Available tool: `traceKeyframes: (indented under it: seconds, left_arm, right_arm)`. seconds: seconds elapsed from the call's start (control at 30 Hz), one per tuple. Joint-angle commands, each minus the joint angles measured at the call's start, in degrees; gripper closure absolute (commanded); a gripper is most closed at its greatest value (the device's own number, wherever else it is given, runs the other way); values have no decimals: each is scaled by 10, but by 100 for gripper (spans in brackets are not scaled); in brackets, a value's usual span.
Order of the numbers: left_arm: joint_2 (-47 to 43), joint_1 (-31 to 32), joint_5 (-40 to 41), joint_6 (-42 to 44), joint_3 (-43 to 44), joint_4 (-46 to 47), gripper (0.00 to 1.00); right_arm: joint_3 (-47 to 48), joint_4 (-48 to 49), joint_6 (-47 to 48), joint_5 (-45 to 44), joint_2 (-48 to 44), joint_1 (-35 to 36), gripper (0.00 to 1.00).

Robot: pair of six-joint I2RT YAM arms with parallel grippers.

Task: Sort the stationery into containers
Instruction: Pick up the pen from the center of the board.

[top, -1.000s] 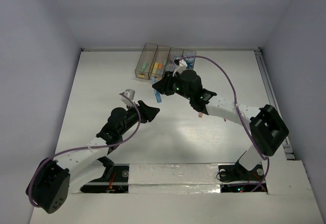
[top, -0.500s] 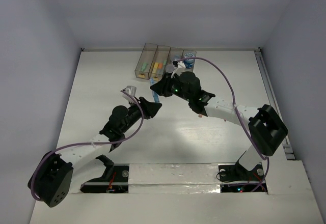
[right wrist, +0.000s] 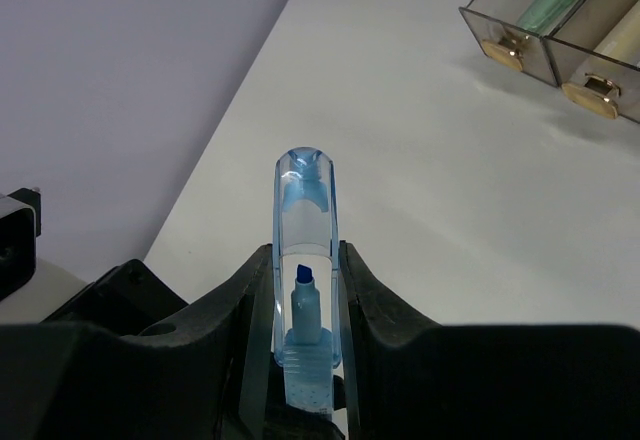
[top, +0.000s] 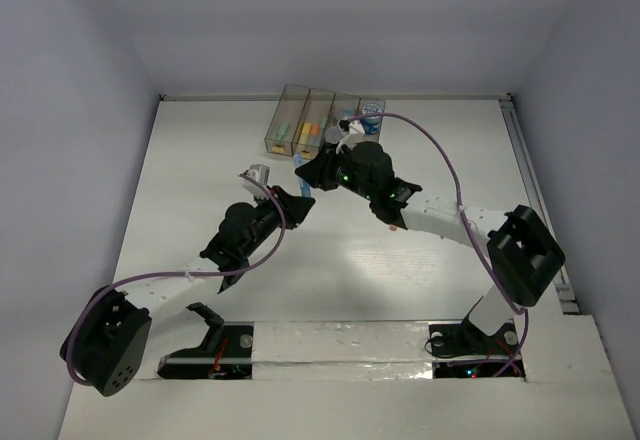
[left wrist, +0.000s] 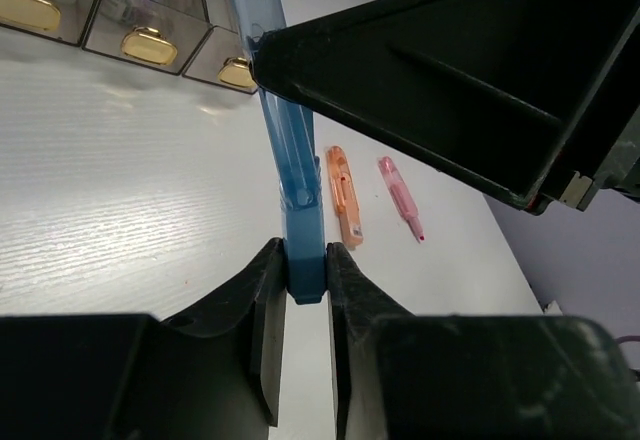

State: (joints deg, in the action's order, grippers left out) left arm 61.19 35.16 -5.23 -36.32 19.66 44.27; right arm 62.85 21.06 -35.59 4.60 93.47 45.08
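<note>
A blue marker with a clear cap is held between both grippers above the table. My left gripper is shut on its solid blue tail end. My right gripper is shut on the capped end; its dark body fills the left wrist view. In the top view the two grippers meet just in front of the containers. An orange marker and a pink marker lie on the table beyond.
Four smoky bins stand in a row at the back; their yellow handles face me. The left bin holds green sticks, the second yellow and orange ones, the right one a blue roll. Walls enclose the white table.
My left gripper has moved up toward the right gripper and closed on the blue marker's free end. The right gripper stayed almost still.
</note>
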Motion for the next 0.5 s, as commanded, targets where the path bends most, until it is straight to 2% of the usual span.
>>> traceKeyframes:
  seconds: [0.0,0.2,0.37,0.47]
  left_arm:
    - [-1,2,7,5,28,28,100]
    - [-15,7,44,14,35,-4,100]
    - [-28,7,69,-3,29,3,100]
    - [-31,7,73,-9,30,14,100]
  right_arm:
    - [-8,38,-1,3,4,11,96]
    - [-35,46,-9,-12,-4,18,96]
    - [-80,82,-6,-96,-36,40,93]
    - [-94,96,-8,-106,-38,50,93]
